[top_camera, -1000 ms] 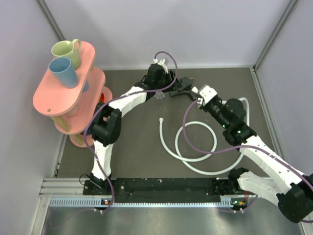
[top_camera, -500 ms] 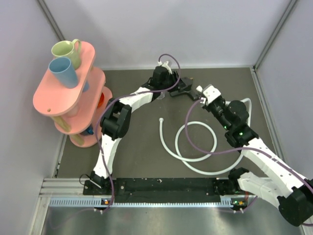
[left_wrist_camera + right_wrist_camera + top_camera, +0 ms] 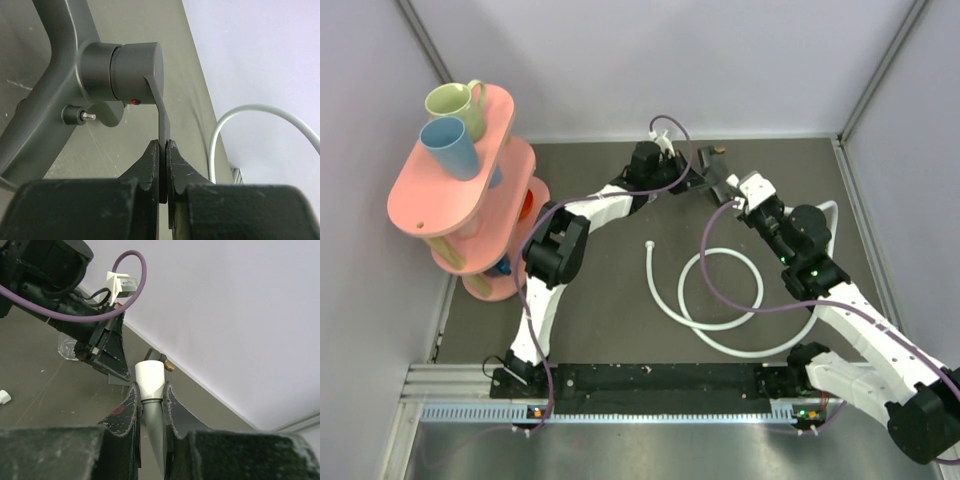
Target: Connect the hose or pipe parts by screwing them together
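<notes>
The black fitting [image 3: 125, 65] lies at the far side of the table, its brass tip [image 3: 169, 365] pointing toward the back wall. My left gripper [image 3: 163, 145] is shut on the fitting's thin flat lever; from above it sits at the far middle [image 3: 696, 182]. My right gripper [image 3: 150, 390] is shut on the white end connector [image 3: 150, 376] of the hose, just short of the brass tip; in the top view it is beside the left one [image 3: 732, 192]. The white hose [image 3: 720, 300] loops across the table, its other end [image 3: 650, 245] lying free.
A pink tiered rack [image 3: 450, 190] with a green mug [image 3: 458, 100] and a blue cup [image 3: 450, 145] stands at the far left. A clear plastic cup [image 3: 67, 347] sits behind the left gripper. Purple cables [image 3: 720, 270] arc over both arms. Walls enclose the table.
My left arm has swung right to the fitting and its jaws have closed on the lever. The right gripper has shifted slightly to the right, still holding the hose end.
</notes>
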You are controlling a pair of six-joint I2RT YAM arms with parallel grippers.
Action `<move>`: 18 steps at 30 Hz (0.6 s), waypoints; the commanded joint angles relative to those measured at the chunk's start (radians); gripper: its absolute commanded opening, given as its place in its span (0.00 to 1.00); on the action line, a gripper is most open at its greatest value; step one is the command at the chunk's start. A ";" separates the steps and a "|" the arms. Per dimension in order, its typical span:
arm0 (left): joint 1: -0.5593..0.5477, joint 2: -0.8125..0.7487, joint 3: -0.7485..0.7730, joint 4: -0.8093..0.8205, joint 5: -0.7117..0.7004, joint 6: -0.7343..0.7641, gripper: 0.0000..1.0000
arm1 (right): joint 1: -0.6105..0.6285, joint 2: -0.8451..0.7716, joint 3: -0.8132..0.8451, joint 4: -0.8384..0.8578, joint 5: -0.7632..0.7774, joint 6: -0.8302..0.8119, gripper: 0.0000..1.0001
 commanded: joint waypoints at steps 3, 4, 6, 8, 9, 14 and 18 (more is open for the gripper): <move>0.001 -0.192 -0.083 0.055 0.133 0.043 0.00 | -0.028 -0.019 0.009 0.024 0.026 0.037 0.00; 0.003 -0.212 -0.097 0.052 0.147 0.046 0.00 | -0.031 -0.019 0.009 0.021 0.025 0.035 0.00; 0.006 -0.271 -0.134 0.044 0.159 0.044 0.00 | -0.037 -0.019 0.010 0.015 0.026 0.034 0.00; 0.012 -0.329 -0.180 0.050 0.184 0.031 0.00 | -0.041 -0.019 0.012 0.015 0.031 0.037 0.00; 0.018 -0.346 -0.194 0.053 0.194 0.014 0.00 | -0.043 -0.019 0.012 0.014 0.031 0.038 0.00; 0.046 -0.456 -0.296 0.066 0.296 -0.043 0.00 | -0.051 -0.018 0.013 0.010 0.028 0.044 0.00; 0.069 -0.557 -0.366 0.021 0.348 -0.045 0.00 | -0.051 -0.011 0.013 0.004 0.023 0.047 0.00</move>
